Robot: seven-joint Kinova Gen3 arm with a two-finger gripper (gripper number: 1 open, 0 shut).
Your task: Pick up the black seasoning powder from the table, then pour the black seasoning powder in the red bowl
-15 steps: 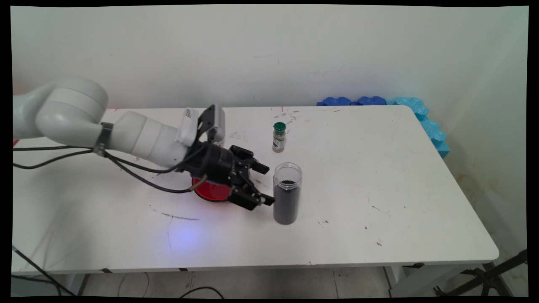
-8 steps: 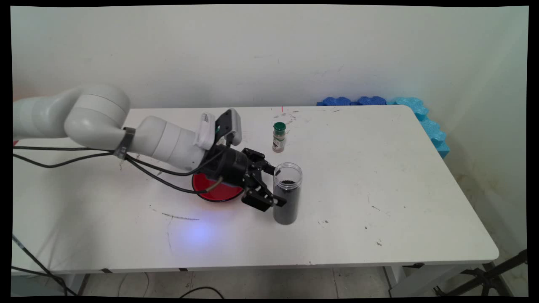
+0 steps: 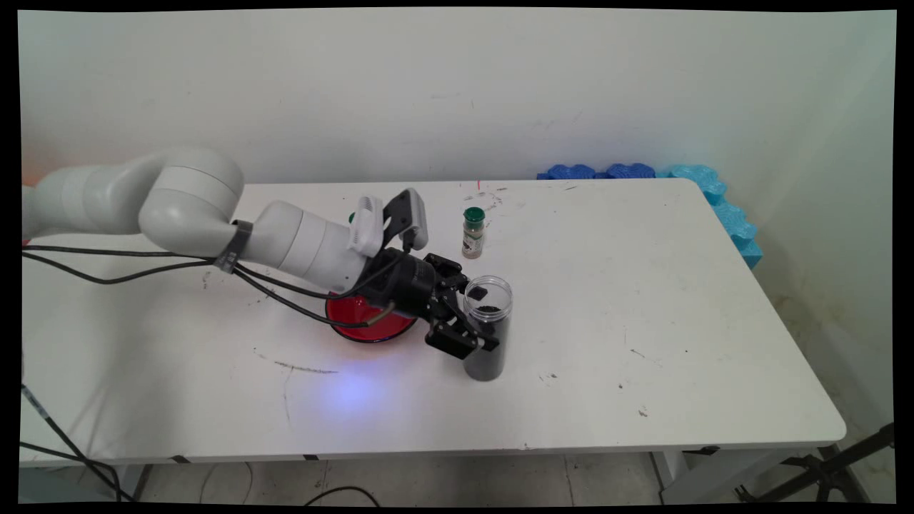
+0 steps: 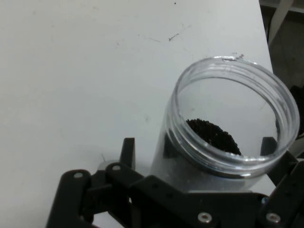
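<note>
Four things stand on the white table [image 3: 643, 300], none near its front edge: nearest is the clear lidless jar [image 3: 487, 328] part-filled with dark grains, just behind and to its left the red bowl [image 3: 364, 321], and farthest, toward the back edge, the small green-capped spice bottle [image 3: 473, 233] and a second green-capped one, mostly hidden behind the arm. Over the last second the gripper [image 3: 477, 318] has slid rightward from the bowl's side. Its fingers, spread wide, now straddle the jar's upper body, one finger [image 4: 127, 152] either side, not yet clamped.

The open jar [image 3: 487, 328] stands right of the bowl [image 3: 368, 321], the spice bottle [image 3: 473, 233] behind it.
</note>
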